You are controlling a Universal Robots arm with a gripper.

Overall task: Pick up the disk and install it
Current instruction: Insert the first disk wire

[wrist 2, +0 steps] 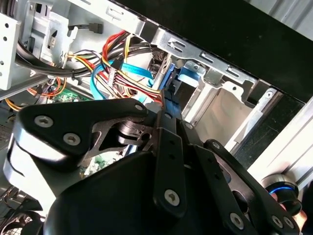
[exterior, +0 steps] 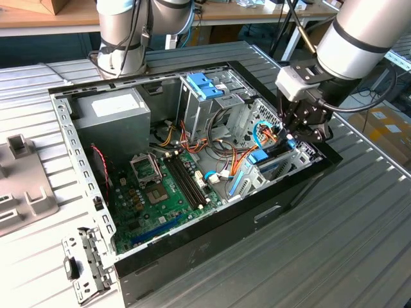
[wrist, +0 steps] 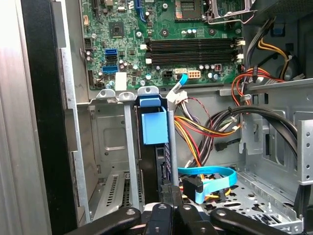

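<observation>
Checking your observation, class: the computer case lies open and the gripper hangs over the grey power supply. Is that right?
One error: in the exterior view the gripper is at the drive bay where the disk stands, on that view's right, far from the power supply. The case does lie open.

Even, bright overhead lighting is noted in the exterior view. Soft shadows are cast inside the computer case point(exterior: 192, 160). The near linkage point(wrist 2: 146, 186) is rendered sharply in the second wrist view.
</observation>
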